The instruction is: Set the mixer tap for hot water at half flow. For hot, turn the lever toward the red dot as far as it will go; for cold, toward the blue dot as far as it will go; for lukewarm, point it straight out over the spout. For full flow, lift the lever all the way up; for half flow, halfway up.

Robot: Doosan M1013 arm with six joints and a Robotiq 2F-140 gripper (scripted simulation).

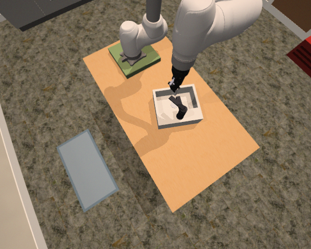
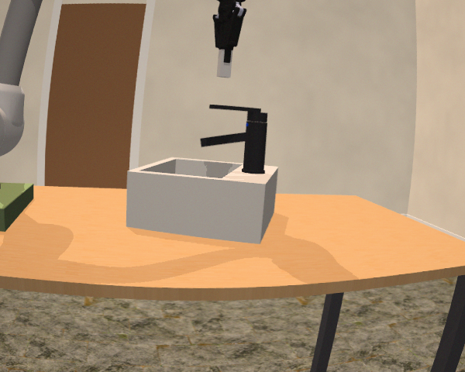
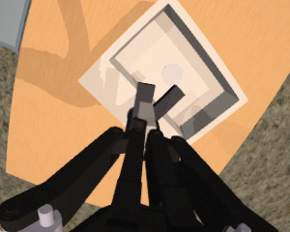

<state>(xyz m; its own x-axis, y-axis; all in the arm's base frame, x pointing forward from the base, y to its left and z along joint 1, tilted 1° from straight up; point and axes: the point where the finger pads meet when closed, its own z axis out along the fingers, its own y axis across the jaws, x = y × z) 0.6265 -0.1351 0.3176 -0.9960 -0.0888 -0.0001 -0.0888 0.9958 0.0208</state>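
Observation:
A black mixer tap (image 2: pixel 254 144) stands on the rim of a white sink block (image 2: pixel 201 198) on the wooden table. Its lever (image 2: pixel 235 108) lies flat, turned to the blue-dot side of the spout (image 2: pixel 222 139). A blue dot (image 2: pixel 247 125) shows on the tap body; the red dot is hidden. My gripper (image 2: pixel 225 70) hangs point-down above the lever's free end, clear of it, with the fingers shut together on nothing. In the overhead view the gripper (image 1: pixel 173 88) is over the sink's far side, just beyond the lever (image 1: pixel 173 100). In the wrist view the shut fingertips (image 3: pixel 144 130) sit over the lever (image 3: pixel 145 99).
The arm's green base block (image 1: pixel 134 56) stands at the table's far end. The sink block (image 1: pixel 177 106) sits mid-table. A grey-blue mat (image 1: pixel 86 169) lies on the floor to the left, and a red crate (image 1: pixel 307 56) is off to the right.

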